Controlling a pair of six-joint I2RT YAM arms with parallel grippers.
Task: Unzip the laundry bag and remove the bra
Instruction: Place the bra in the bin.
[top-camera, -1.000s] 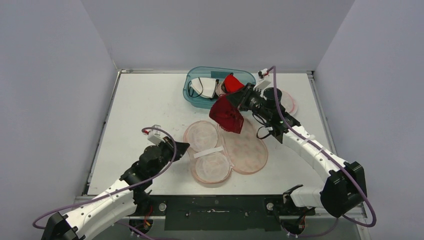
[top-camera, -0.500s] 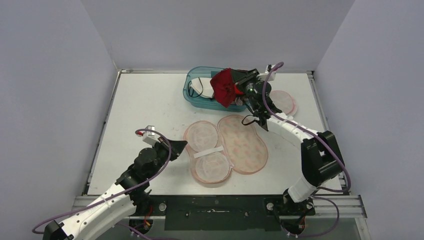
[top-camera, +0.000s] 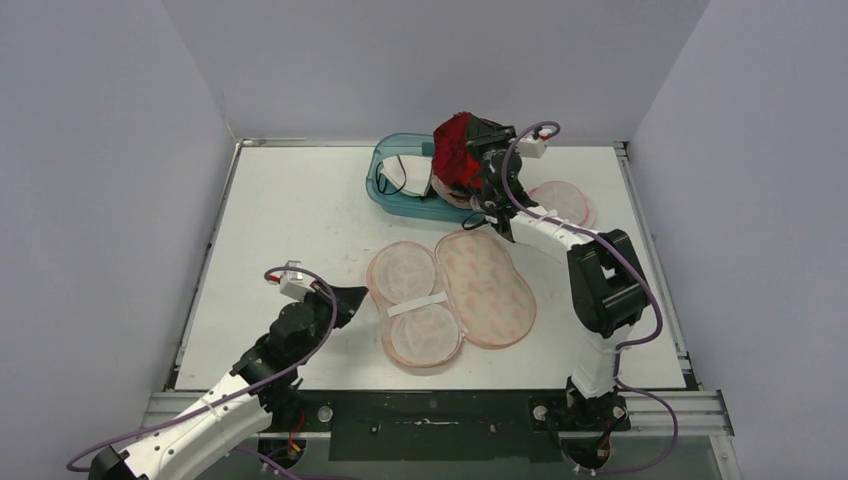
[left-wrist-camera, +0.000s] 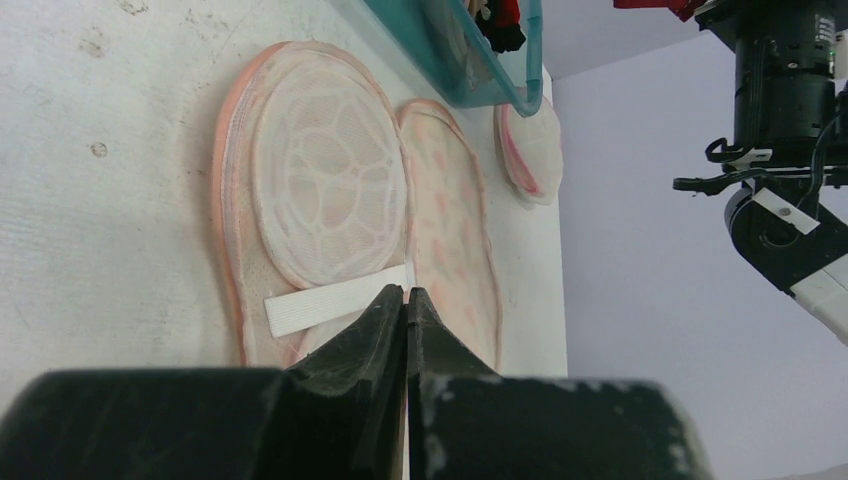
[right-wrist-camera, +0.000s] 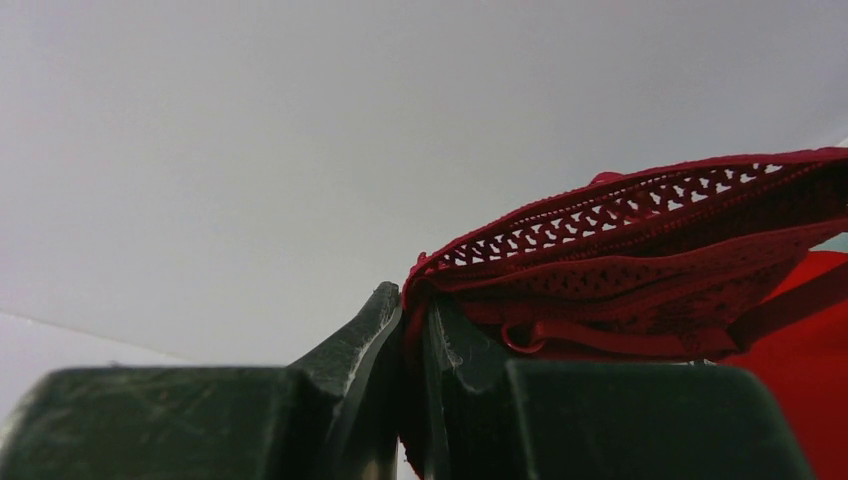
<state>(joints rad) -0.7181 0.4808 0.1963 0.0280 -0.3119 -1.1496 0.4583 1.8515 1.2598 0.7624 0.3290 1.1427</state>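
Two arms show in my overhead view, working over a white tabletop (top-camera: 290, 210). The laundry bag (top-camera: 455, 300), pink mesh, lies unzipped and spread flat in two halves. A white strap (top-camera: 417, 305) crosses its left half. Beyond the bag, toward the far wall, sits a teal bin (top-camera: 392, 195) with white cloth (top-camera: 408, 176) inside. My right end effector (top-camera: 470, 152) is raised beyond the bag, above the right end of that bin. It is clamped on the red bra (top-camera: 452, 148), which hangs bunched in the air, well clear of the bag. Beyond the bag and to its right lies a smaller pink mesh pouch (top-camera: 565, 203). My left end effector (top-camera: 352, 297) sits just left of the bag, clenched and carrying nothing.

From the left wrist camera, the left end effector (left-wrist-camera: 405, 300) has its fingers pressed together. It points at the laundry bag (left-wrist-camera: 320, 180) and its round mesh dome. The tips line up with the white strap (left-wrist-camera: 320, 308) in this view, but they are clear of it. Past the bag I see a corner of the teal bin (left-wrist-camera: 490, 70) and the pink mesh pouch (left-wrist-camera: 530, 145).

From the right wrist camera, the right end effector (right-wrist-camera: 412, 335) pinches the lace edge of the bra (right-wrist-camera: 640, 260). Its red folds trail off to the right against a plain grey wall (right-wrist-camera: 300, 130).
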